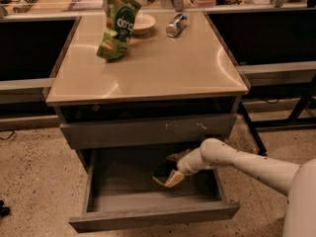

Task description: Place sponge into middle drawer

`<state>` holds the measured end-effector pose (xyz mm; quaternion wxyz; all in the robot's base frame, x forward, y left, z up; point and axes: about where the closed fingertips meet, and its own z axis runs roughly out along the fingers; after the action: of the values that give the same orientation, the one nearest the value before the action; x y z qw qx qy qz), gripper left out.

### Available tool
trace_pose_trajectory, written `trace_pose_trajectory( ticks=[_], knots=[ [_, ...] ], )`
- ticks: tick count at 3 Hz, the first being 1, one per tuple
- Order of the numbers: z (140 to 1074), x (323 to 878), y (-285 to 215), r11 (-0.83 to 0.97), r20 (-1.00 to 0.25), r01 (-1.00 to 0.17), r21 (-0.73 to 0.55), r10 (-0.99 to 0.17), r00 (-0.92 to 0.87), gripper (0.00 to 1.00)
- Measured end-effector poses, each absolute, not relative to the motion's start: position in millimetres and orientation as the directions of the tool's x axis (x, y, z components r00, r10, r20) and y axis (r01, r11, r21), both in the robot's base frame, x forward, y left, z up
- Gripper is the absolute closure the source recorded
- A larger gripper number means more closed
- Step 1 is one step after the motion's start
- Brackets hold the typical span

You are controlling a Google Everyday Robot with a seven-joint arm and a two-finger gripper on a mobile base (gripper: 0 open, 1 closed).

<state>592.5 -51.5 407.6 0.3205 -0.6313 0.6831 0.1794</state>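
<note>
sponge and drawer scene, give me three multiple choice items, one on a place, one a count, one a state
1. Where is the sponge?
A on a chair
B in the middle drawer, at the gripper
C on the floor

2. How many things are on the tabletop?
A one
B three
C five

3. The middle drawer is:
A pulled open
B shut
C lifted out

Answers:
1 B, the sponge is at the tip of the gripper, which reaches down into the drawer.
2 B, a snack bag, a bowl and a can.
3 A, its floor and side walls show below the upper drawer front.
</note>
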Motion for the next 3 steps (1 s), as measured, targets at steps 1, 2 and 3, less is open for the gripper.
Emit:
trace_pose_trajectory(
  ticks=[1, 2, 3],
  knots=[
    [405.2, 599.6, -52.5, 0.150, -0.670, -0.976, -0.160, -0.742, -0.004, 0.83],
    [405.2, 599.5, -52.5, 0.149, -0.670, -0.976, -0.160, -0.742, -0.004, 0.60],
    [405.2, 599.5, -52.5, 0.149, -0.670, -0.976, -0.160, -0.742, -0.004, 0.36]
  ],
)
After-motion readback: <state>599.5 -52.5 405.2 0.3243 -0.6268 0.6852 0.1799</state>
